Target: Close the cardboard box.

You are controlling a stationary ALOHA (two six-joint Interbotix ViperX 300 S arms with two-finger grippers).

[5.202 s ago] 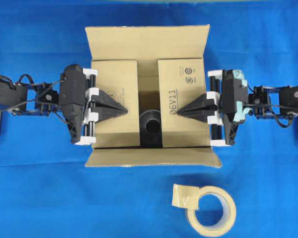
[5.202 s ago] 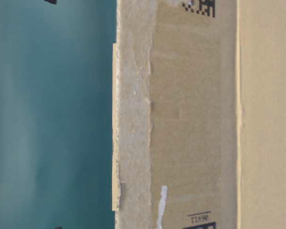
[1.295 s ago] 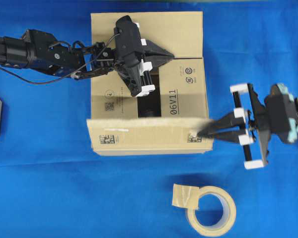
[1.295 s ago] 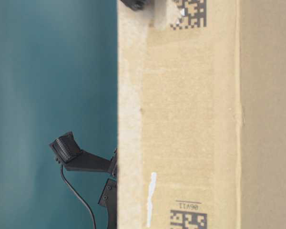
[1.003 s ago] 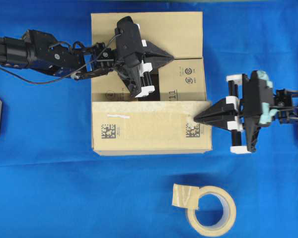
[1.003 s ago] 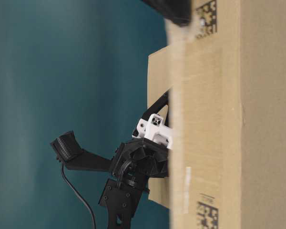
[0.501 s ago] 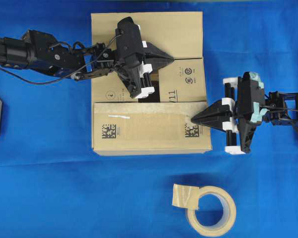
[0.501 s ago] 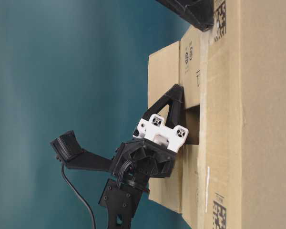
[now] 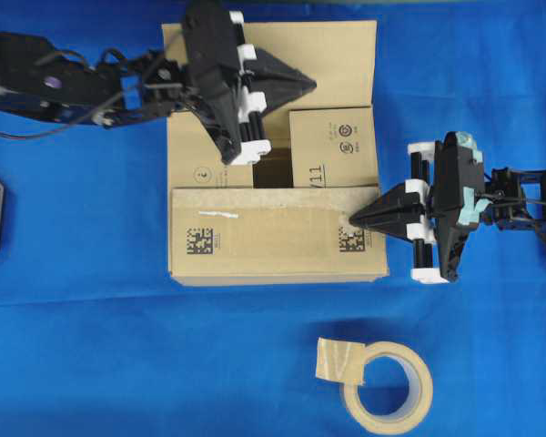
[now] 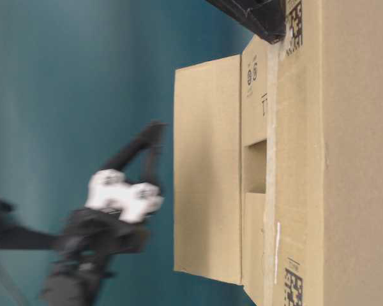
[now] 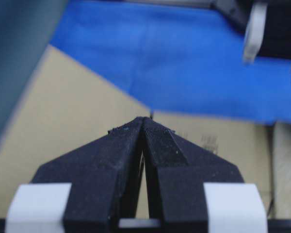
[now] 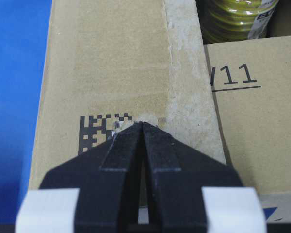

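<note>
We see the brown cardboard box (image 9: pixel 273 218) partly closed: near flap folded flat, far flap still raised.

Cardboard box (image 9: pixel 273 228): plain brown corrugated board, printed with black QR codes, black characters "11" and a short white streak. Tabletop (image 9: pixel 91 355): uniform bright blue covering. Left pincer (image 9: pixel 311 84) and right pincer (image 9: pixel 353 219): black with white blocks; the right carries a teal part. Tape roll (image 9: pixel 387 387), lower right of the frame: pale beige.

closed fingers (image 12: pixel 155 145) resting on cardboard box (image 12: pixel 111 63) flap, beside printed code (image 12: pixel 94 128)
</note>
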